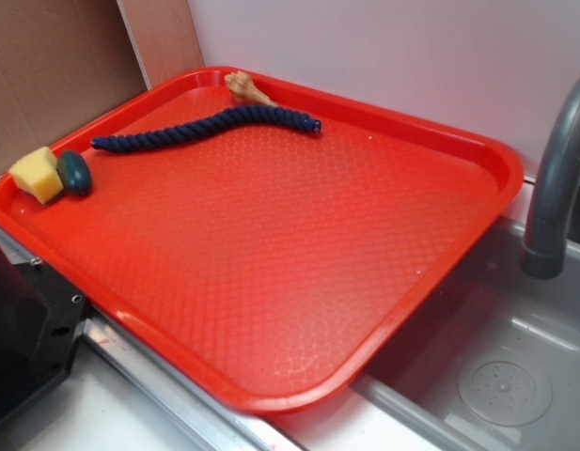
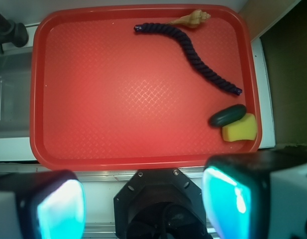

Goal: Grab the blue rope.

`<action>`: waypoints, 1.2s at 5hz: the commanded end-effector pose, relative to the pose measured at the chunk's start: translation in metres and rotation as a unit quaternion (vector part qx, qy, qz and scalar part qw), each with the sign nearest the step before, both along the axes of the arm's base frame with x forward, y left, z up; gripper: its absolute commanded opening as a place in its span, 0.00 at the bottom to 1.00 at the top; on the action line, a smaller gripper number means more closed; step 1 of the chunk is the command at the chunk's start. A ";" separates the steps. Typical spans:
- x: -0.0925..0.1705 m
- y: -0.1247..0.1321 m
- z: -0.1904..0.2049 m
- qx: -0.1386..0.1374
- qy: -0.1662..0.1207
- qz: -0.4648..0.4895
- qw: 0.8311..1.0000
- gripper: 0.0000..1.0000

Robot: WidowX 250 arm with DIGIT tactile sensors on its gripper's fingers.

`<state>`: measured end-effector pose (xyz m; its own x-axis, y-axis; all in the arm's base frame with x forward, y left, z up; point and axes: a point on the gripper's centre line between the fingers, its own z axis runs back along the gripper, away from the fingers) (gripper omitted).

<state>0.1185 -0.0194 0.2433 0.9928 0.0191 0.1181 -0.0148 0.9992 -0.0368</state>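
Note:
The blue rope (image 1: 205,127) is a dark navy twisted cord lying in a loose curve at the far side of the red tray (image 1: 440,272). In the wrist view the blue rope (image 2: 193,57) runs from the tray's top middle down toward its right side. My gripper (image 2: 143,201) is open and empty, its two fingers (image 2: 58,206) with teal pads spread wide. It hangs high above the robot base, in front of the tray's near edge, far from the rope. The gripper does not show in the exterior view.
A tan shell-like piece (image 1: 247,89) lies by the rope's far end. A dark teal round object (image 1: 74,173) and a yellow sponge (image 1: 38,174) sit at the tray's left corner. A grey faucet (image 1: 553,178) and sink (image 1: 506,376) are to the right. The black robot base (image 1: 26,319) is at lower left.

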 end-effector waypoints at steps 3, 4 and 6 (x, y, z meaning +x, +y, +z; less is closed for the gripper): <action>0.069 0.068 -0.092 0.055 0.084 -0.067 0.993 1.00; 0.108 0.082 -0.117 0.019 0.067 -0.144 0.987 1.00; 0.156 0.092 -0.173 -0.016 0.029 -0.215 0.976 1.00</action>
